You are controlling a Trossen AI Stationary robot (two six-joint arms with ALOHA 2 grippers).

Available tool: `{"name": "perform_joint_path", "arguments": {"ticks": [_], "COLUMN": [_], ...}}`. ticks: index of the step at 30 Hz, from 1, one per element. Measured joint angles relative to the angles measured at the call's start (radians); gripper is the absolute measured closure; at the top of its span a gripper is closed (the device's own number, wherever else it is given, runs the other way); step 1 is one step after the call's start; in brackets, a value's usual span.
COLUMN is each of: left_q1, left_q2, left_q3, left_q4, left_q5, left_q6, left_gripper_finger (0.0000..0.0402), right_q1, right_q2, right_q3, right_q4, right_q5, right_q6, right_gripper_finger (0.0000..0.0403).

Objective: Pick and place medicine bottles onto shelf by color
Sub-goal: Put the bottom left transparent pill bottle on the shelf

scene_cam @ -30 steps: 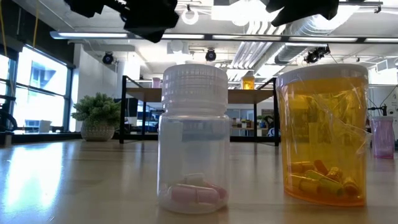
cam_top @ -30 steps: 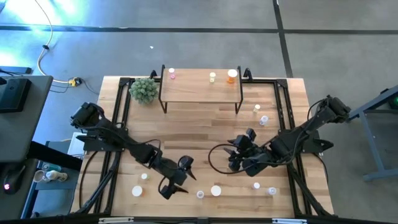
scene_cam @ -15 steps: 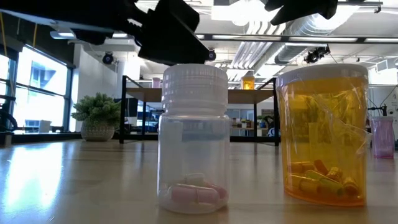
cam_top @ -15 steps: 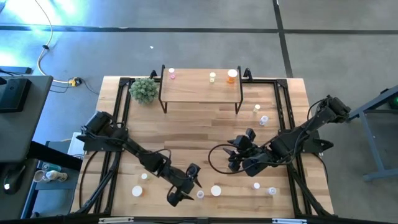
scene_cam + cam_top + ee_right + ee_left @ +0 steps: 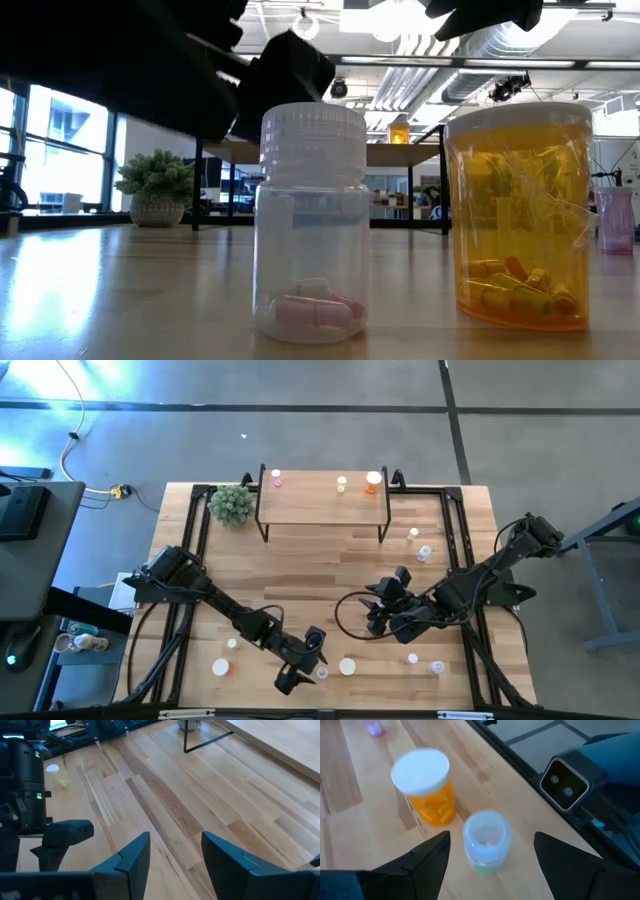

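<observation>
A whitish, white-capped bottle (image 5: pixel 486 832) with pink pills (image 5: pixel 312 220) stands near the table's front edge, next to an orange bottle (image 5: pixel 425 785) (image 5: pixel 520 210). My left gripper (image 5: pixel 310 662) is low over the table and open, one finger on each side of the whitish bottle, touching nothing. My right gripper (image 5: pixel 385 610) hovers open above bare wood at centre right. The shelf (image 5: pixel 322 508) stands at the far edge on its black legs. On its top stand a pink bottle (image 5: pixel 277 478), a yellowish one (image 5: pixel 342 483) and an orange one (image 5: pixel 373 481).
A small plant (image 5: pixel 231 505) stands left of the shelf. Loose bottles stand at front left (image 5: pixel 220 667), front right (image 5: pixel 437 667) and far right (image 5: pixel 424 552). Black frame rails (image 5: pixel 455 540) run along both sides of the table. A small camera (image 5: pixel 567 782) sits just past the near edge.
My left gripper has gone down and toward the table's near edge and right, until its open fingers flank the whitish bottle. In the low view it has dropped from the top of the picture to just behind that bottle's cap. No bottle has moved.
</observation>
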Motion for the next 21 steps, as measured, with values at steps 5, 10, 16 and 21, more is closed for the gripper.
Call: {"name": "perform_joint_path", "arguments": {"ticks": [5, 10, 16, 21], "left_q1": [0.0, 0.0, 0.0, 0.0], "left_q2": [0.016, 0.05, 0.056, 0.056], "left_q3": [0.0, -0.001, -0.001, -0.001], "left_q4": [0.059, 0.11, 0.114, 0.113], "left_q5": [0.003, -0.001, -0.037, -0.044], "left_q6": [-0.026, -0.045, -0.069, -0.071], "left_gripper_finger": [0.0123, 0.0123, 0.0126, 0.0152], "right_q1": [0.0, -0.001, -0.001, -0.001], "right_q2": [0.0, 0.0, 0.0, 0.0], "right_q3": [0.0, 0.0, 0.0, 0.0], "right_q4": [0.0, 0.001, 0.005, 0.005], "right_q5": [0.0, 0.0, 0.0, 0.0], "right_q6": [-0.005, -0.005, -0.004, -0.004], "right_gripper_finger": [0.0233, 0.0233, 0.0233, 0.0233]}}
